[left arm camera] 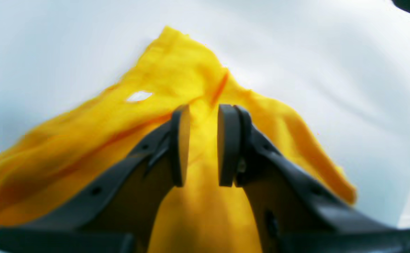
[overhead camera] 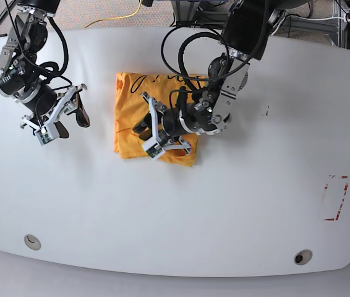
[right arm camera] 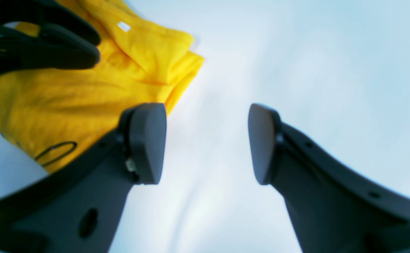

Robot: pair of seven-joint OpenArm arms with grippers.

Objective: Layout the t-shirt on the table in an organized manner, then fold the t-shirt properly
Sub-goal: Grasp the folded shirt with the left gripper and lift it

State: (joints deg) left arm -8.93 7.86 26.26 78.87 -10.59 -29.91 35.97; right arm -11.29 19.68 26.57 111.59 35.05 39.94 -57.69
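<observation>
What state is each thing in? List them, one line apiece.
t-shirt: folded into a wrinkled rectangle, lying on the table.
left gripper: jaws slightly open, empty, above the t-shirt.
right gripper: jaws open, empty, beside the t-shirt.
table: bears the t-shirt.

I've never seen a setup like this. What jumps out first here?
The bright orange-yellow t-shirt, folded into a compact bundle at the middle of the white table. The left end effector hovers above it, holding nothing, while the right end effector hangs open over bare table to the side.
</observation>
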